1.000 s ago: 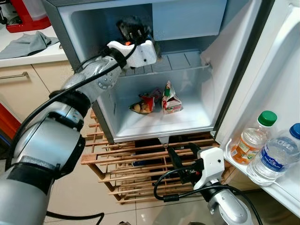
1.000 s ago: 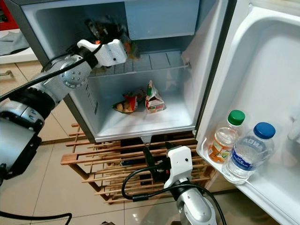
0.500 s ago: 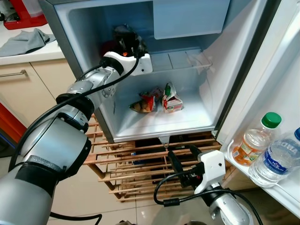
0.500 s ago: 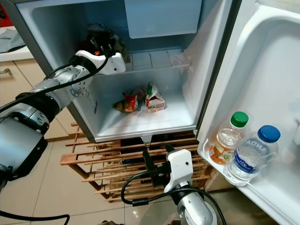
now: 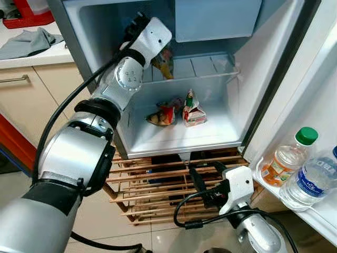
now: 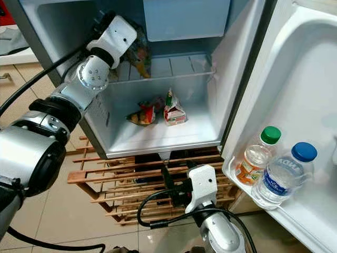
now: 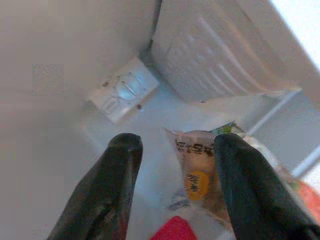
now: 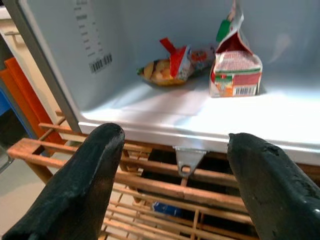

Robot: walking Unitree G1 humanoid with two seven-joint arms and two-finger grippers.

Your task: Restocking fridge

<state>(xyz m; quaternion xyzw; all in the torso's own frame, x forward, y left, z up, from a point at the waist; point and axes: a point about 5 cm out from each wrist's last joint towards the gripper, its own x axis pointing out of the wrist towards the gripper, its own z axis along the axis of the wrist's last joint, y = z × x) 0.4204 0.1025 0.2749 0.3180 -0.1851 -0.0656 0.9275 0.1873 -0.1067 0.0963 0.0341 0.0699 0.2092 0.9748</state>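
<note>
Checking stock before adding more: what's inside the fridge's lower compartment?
On the lower compartment's floor lie a snack bag and a small carton, side by side. The left arm covers the compartment's left wall.

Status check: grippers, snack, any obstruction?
Left gripper open inside fridge, above upper shelf. Snack bag on shelf, released. Right gripper open, idle below. Nothing blocking.

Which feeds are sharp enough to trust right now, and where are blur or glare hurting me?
Eye views: sharp, evenly lit; fridge floor mildly glary. Left wrist view: soft focus, left gripper fingers blurred, snack packet print unreadable, corner blown out white. Right wrist view: carton crisp, near fingers blurred.
</note>
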